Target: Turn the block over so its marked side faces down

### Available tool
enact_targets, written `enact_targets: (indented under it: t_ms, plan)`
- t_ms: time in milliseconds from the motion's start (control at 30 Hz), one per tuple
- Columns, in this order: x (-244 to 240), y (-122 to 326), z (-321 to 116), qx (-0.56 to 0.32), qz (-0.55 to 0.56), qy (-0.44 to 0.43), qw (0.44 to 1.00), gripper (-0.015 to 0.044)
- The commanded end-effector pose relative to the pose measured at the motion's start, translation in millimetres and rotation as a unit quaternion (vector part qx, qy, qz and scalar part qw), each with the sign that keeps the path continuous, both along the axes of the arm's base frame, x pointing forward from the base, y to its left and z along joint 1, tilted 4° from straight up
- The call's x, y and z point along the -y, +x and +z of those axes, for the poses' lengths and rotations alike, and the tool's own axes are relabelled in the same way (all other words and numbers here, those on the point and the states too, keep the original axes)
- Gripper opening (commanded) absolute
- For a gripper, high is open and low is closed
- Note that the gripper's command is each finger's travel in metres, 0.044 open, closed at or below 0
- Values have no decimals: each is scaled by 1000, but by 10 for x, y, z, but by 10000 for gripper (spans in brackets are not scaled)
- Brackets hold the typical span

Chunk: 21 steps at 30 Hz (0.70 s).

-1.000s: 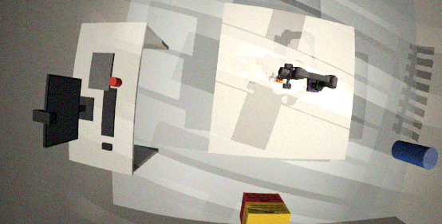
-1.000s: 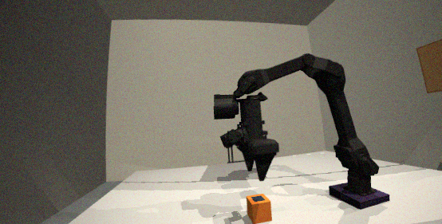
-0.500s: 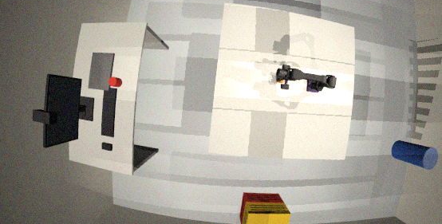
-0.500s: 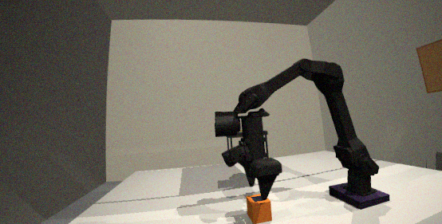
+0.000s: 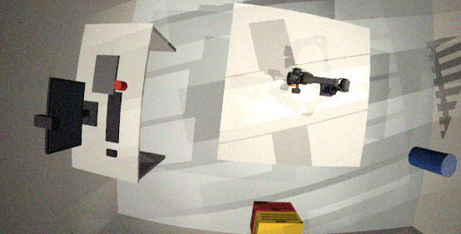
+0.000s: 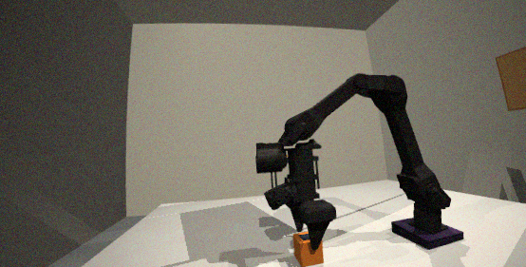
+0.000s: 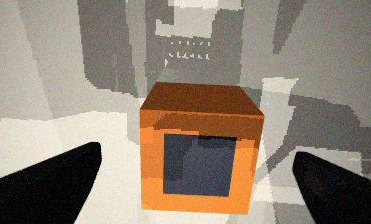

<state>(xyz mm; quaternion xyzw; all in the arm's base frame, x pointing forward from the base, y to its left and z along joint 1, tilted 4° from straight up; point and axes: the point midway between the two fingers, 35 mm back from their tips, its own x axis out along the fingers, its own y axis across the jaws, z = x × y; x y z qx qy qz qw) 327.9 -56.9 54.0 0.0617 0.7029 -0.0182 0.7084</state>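
The robot arm (image 5: pixel 318 79) (image 6: pixel 403 132) is all black, with thick rounded joints; its end effector (image 5: pixel 295 86) (image 6: pixel 309 239) (image 7: pixel 197 155) has two dark, tapering fingers.
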Motion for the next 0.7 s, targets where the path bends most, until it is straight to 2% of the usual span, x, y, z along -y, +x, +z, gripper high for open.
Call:
enact_targets:
  t_ms: [0,200,467,667]
  plan:
    - [-2,-9,-78,-2,-2,-1,1000,440]
    - [-8,-13,-149,-2,-2,-1,1000,440]
    - [-8,-13,-149,-2,-2,-1,1000,230]
    - [-8,-13,-149,-2,-2,-1,1000,190]
